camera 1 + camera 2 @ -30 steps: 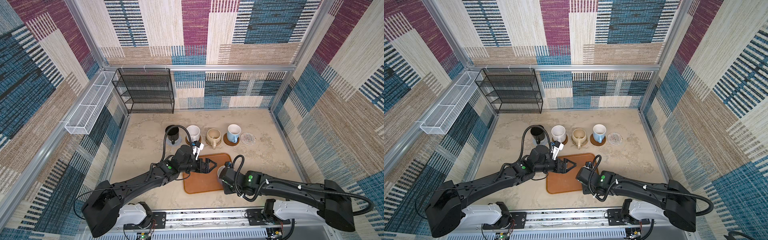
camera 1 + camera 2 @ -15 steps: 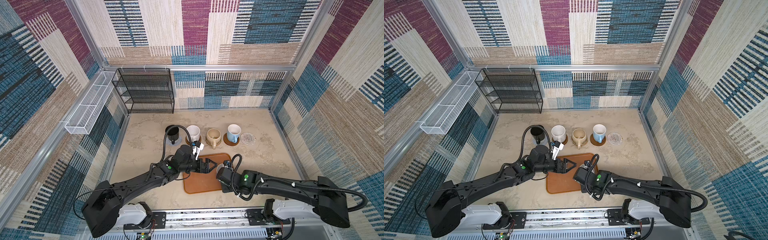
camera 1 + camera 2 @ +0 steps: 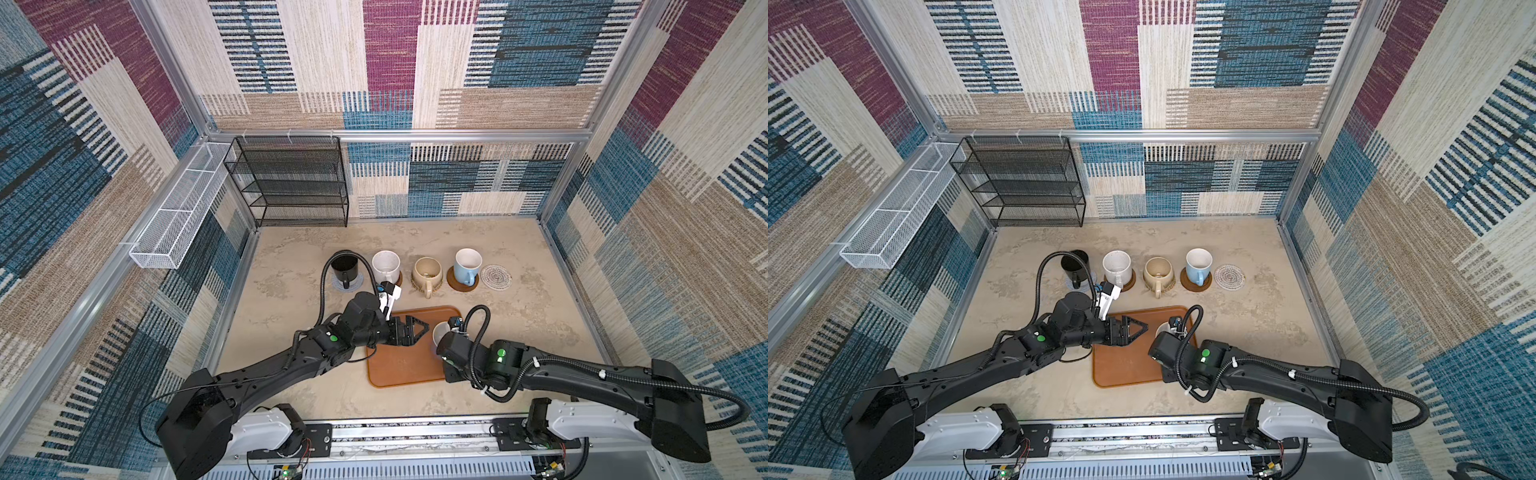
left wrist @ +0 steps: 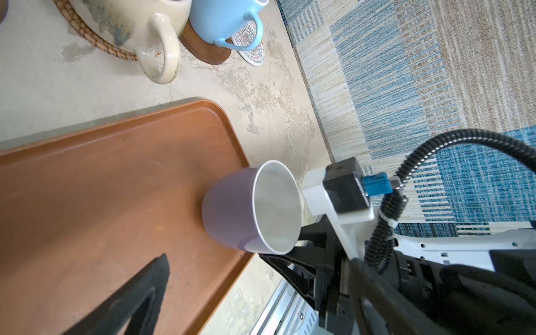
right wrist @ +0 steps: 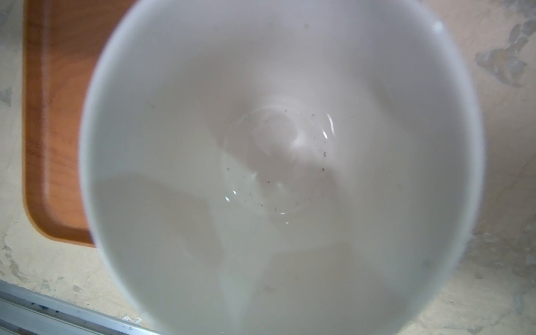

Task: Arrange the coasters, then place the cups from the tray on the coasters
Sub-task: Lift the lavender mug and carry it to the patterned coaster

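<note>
Lying under both grippers, the tray point(image 3: 399, 365) held one mug point(image 4: 229, 211) at its right edge. The left gripper point(image 3: 417, 329) hung over the tray, jaws spread wide and empty. The right gripper point(image 4: 285, 258) was clamped tight on the mug's right side, its fingertips and the handle hidden. The mug was lavender outside and white inside.

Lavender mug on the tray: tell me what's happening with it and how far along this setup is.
The right gripper is shut at the lavender mug, apparently on its handle, which is hidden. The mug sits at the right edge of the tray. The left gripper hovers open over the tray, holding nothing. The black mug, white mug, beige mug and light blue mug each stand on a coaster in a row behind the tray. Only the pale patterned coaster at the row's right end is bare.
</note>
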